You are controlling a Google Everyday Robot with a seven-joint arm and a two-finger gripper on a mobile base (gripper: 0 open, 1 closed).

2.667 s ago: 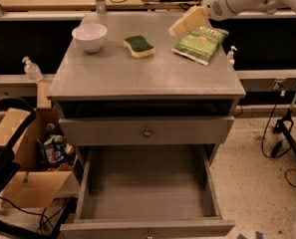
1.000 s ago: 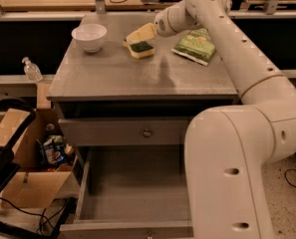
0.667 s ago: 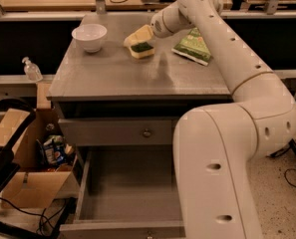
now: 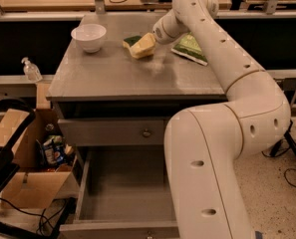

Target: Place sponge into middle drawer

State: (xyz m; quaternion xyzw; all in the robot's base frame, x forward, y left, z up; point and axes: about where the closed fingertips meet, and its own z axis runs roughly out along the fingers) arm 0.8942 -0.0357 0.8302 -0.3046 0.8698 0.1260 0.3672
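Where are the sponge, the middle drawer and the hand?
sponge (image 4: 131,40), camera view, its dark green edge, on the cabinet top (image 4: 112,73).
middle drawer (image 4: 120,185), camera view, its bare grey floor.
hand (image 4: 141,48), camera view, its pale tip, right at the sponge.

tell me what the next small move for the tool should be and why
Probably ease the tool down onto the sponge and take hold of it. The tool sits right against the sponge on the cabinet top, between the white bowl and the green bag. The middle drawer below stands open, so pickup seems the only step missing.
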